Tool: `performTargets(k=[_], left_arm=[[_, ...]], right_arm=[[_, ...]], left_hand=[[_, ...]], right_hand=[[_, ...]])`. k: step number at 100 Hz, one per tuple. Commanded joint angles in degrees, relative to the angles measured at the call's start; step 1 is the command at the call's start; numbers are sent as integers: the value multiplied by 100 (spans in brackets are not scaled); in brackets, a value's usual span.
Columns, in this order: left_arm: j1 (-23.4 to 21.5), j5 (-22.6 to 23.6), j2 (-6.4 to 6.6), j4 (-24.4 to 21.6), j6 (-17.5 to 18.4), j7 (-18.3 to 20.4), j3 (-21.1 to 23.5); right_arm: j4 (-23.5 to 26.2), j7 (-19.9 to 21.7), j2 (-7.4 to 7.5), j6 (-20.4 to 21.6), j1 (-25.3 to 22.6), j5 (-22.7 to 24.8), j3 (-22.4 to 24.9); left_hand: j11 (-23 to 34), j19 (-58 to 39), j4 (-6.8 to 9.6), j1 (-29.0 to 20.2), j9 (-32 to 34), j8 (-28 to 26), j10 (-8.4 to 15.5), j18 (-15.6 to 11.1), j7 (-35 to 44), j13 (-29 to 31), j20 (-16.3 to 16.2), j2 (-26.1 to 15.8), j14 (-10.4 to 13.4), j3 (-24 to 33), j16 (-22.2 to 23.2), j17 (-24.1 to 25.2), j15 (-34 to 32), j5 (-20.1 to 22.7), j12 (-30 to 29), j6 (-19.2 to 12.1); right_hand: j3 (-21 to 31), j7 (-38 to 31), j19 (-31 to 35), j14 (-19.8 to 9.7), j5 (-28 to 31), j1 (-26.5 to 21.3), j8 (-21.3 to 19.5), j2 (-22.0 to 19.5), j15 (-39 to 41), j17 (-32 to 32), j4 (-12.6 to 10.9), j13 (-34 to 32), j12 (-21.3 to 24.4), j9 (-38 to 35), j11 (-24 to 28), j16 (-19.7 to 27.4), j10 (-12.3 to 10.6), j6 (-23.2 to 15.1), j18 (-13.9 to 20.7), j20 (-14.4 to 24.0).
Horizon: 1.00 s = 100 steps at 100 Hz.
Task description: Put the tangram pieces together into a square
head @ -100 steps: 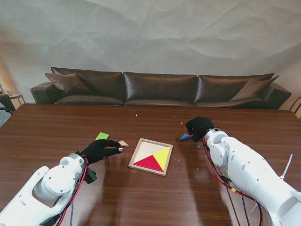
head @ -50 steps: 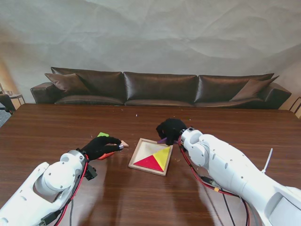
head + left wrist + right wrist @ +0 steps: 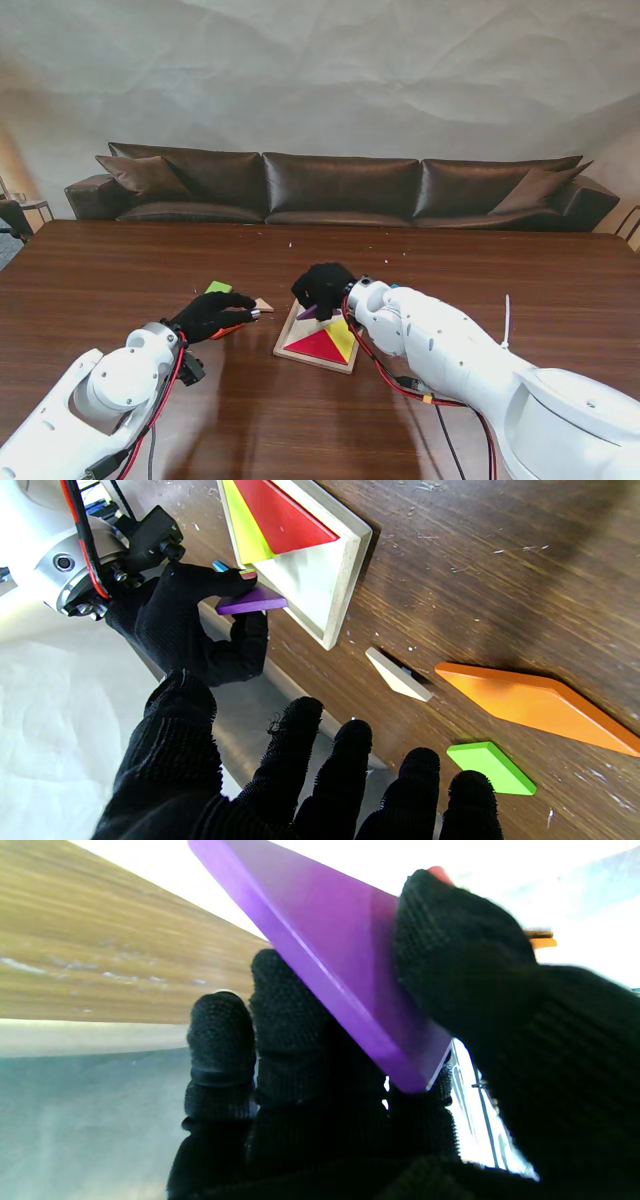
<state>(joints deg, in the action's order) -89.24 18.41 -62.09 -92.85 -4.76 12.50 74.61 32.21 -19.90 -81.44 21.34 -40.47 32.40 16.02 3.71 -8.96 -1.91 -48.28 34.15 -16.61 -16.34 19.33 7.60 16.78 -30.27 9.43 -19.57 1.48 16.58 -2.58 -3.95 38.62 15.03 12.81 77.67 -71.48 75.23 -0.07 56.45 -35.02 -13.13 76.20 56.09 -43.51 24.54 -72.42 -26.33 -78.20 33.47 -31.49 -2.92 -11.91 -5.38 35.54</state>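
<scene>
A pale square tray [image 3: 288, 330] [image 3: 345, 575] lies mid-table holding a red triangle [image 3: 318, 346] [image 3: 282, 517] and a yellow triangle [image 3: 345, 335] [image 3: 242, 535]. My right hand [image 3: 322, 287] [image 3: 195, 625] [image 3: 450, 1040] hovers over the tray's far left corner, shut on a purple piece [image 3: 308, 313] [image 3: 251, 602] [image 3: 335, 970]. My left hand [image 3: 212, 314] [image 3: 300, 780] is open, fingers spread, over the table left of the tray. Near it lie an orange parallelogram [image 3: 230, 330] [image 3: 535, 705], a green piece [image 3: 217, 289] [image 3: 490, 769] and a cream piece [image 3: 263, 304] [image 3: 397, 677].
A brown leather sofa [image 3: 340, 190] stands beyond the table's far edge. A small blue piece [image 3: 219, 566] peeks out behind the right hand in the left wrist view. Crumbs speckle the wooden table [image 3: 480, 260].
My right hand carried the purple piece leftward from the table's right side to above the tray's far left corner. The left hand stayed nearly still.
</scene>
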Motion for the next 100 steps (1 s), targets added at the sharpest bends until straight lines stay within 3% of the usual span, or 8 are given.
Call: performTargets(k=[1,24,50,100], left_arm=[[-34,-20,-23,11,-10,92,0],[-48,-44,-29,14,-46,79,-21],[-88,-57,-29,-55,-139,87,-25],[-137,-61,-23,-126,-258,124,-22]], right_arm=[[-106,24,-158,58,-4,5,-55],[-1018,-398,-632,387,177,17,-513],[-1615,-720,-941,616,292,46,-948],[-1726,-987,-1024,594,274,214,-1276]], left_hand=[[17,-14,116,-72,76,-14,18,-95,-18,12,-36,-158,10,-153,28,-16,-18,-3,26,-52],[16,-15,117,-77,72,-15,13,-95,-14,13,-37,-155,1,-151,29,-16,-19,8,25,-41],[19,-15,117,-78,78,-13,13,-99,-19,10,-38,-158,0,-150,29,-14,-18,-5,27,-45],[18,-13,116,-73,76,-14,14,-98,-17,8,-38,-159,3,-153,30,-10,-16,0,27,-48]], right_hand=[[395,-318,-91,-309,181,-421,-220,-466,111,-1238,-194,-198,-95,-285,-39,37,-78,-580,-72,-50],[416,-190,-231,-250,121,-397,-240,-505,-207,-1031,-192,-177,-100,-188,-114,183,-181,-687,-102,-91],[455,-8,-438,-220,35,-400,-236,-488,-726,-752,-188,-112,-86,-29,-241,412,-305,-731,-70,-205],[485,423,-486,-279,-296,-273,-229,-184,-1107,-602,-65,-93,-60,322,-431,426,-292,-505,24,-339]])
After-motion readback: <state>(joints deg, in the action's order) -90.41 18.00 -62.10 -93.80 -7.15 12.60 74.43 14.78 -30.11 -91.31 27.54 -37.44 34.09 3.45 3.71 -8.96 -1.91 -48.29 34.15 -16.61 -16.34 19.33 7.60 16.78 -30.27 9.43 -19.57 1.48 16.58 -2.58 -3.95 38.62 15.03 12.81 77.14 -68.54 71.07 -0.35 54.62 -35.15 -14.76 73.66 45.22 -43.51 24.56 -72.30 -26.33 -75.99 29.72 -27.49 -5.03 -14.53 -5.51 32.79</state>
